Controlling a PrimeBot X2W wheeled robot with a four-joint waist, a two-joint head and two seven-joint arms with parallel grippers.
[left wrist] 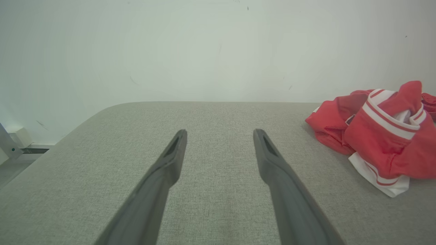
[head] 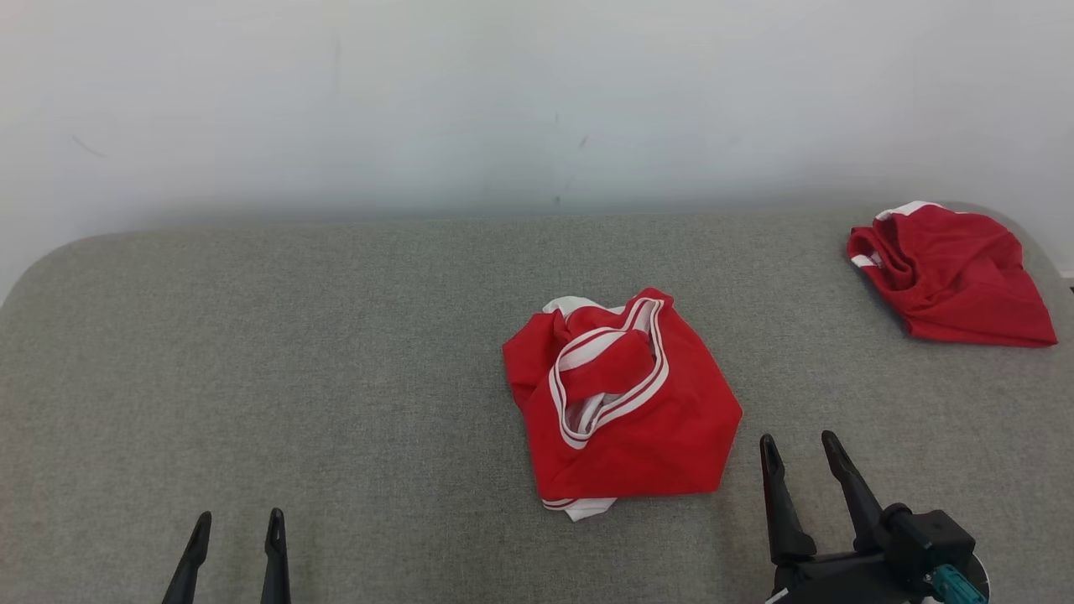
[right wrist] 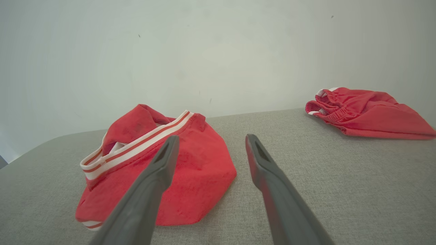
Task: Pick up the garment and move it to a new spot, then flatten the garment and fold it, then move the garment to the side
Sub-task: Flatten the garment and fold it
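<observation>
A crumpled red garment (head: pixel 625 403) with white and red striped trim lies in a heap at the middle of the grey surface (head: pixel 294 377). It appears at the right edge of the left wrist view (left wrist: pixel 381 132) and left of centre in the right wrist view (right wrist: pixel 190 170). My right gripper (head: pixel 800 451) hovers open just right of the heap's near corner, fingers (right wrist: pixel 160 166) apart over bare fabric beside it. My left gripper (head: pixel 238 527) is open at the lower left, well away from the garment, with nothing between its fingers (left wrist: pixel 173 153).
A second red garment (head: pixel 952 273) with an elastic waistband lies bunched at the far right corner of the surface (right wrist: pixel 368 112). A pale wall (head: pixel 537 101) rises behind the surface. The surface's rounded left edge (left wrist: pixel 85 119) drops to the floor.
</observation>
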